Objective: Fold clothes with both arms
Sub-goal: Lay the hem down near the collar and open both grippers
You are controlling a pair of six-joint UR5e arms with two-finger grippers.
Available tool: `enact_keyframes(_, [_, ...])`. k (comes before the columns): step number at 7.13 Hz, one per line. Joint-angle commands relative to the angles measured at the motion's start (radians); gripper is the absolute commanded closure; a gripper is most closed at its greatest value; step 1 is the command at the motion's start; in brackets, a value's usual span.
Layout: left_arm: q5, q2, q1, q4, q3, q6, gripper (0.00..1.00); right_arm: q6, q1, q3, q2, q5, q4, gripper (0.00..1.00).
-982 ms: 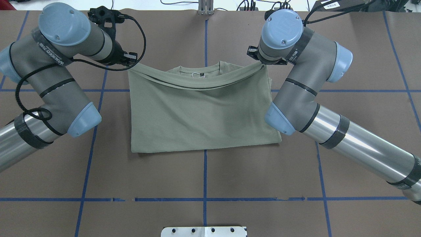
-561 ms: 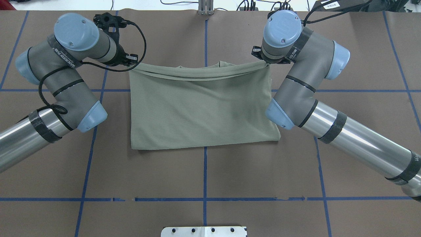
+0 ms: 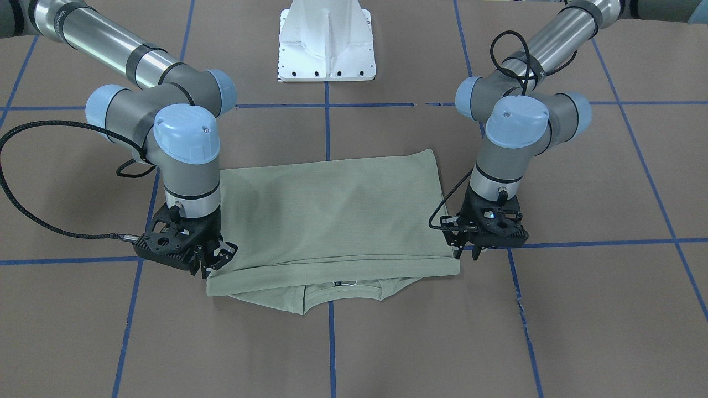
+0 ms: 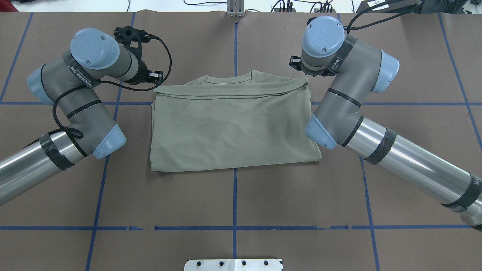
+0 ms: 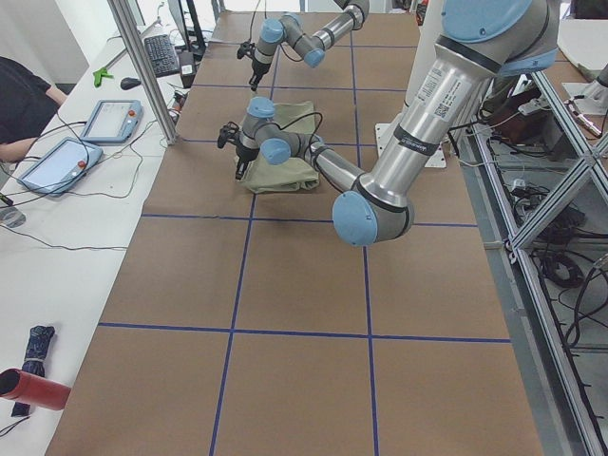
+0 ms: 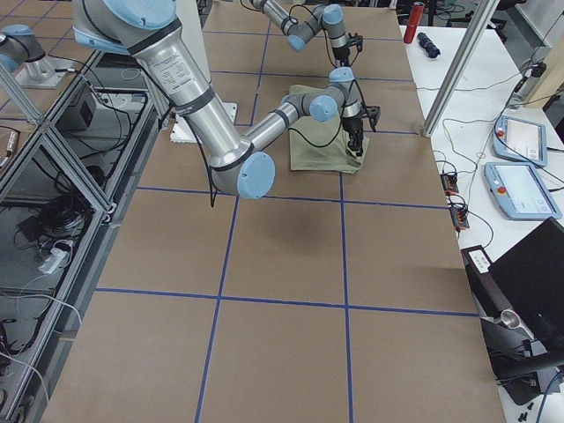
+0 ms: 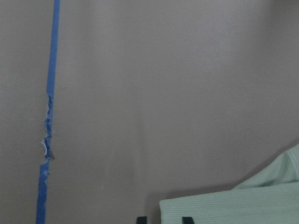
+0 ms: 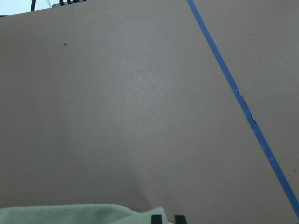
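Shirt (image 3: 332,221) lies folded in half on the table (image 3: 354,342), its collar (image 3: 343,292) showing past the folded-over edge on the side far from the robot. The left gripper (image 3: 466,253) and right gripper (image 3: 218,258) hang low at that edge's two corners. The left fingertips (image 7: 187,219) stand narrowly apart, the cloth corner lying between them. The right fingertips (image 8: 157,219) show a slimmer gap, with the cloth reaching only one tip.

A black band (image 4: 80,72) on the left arm (image 4: 88,113) carries white lettering, seemingly "WANFED" plus unreadable characters. A like band on the right arm (image 4: 395,158) shows "ED".
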Motion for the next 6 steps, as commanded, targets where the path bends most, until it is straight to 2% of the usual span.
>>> enact_keyframes(1, [-0.013,0.074,0.015,-0.018,-0.142,0.001,0.00,-0.156,0.040,0.022,-0.002,0.111,0.003,0.00])
enact_keyframes(2, [-0.013,0.149,0.041,-0.017,-0.253,-0.013,0.00,-0.198,0.065,0.045,-0.019,0.161,0.003,0.00])
enact_keyframes(3, [-0.011,0.230,0.090,-0.023,-0.348,-0.066,0.00,-0.234,0.073,0.089,-0.052,0.166,0.001,0.00])
enact_keyframes(4, [0.003,0.259,0.154,-0.029,-0.390,-0.191,0.00,-0.245,0.079,0.117,-0.075,0.187,0.001,0.00])
enact_keyframes(6, [0.076,0.276,0.275,-0.034,-0.392,-0.310,0.04,-0.265,0.085,0.142,-0.085,0.217,0.001,0.00])
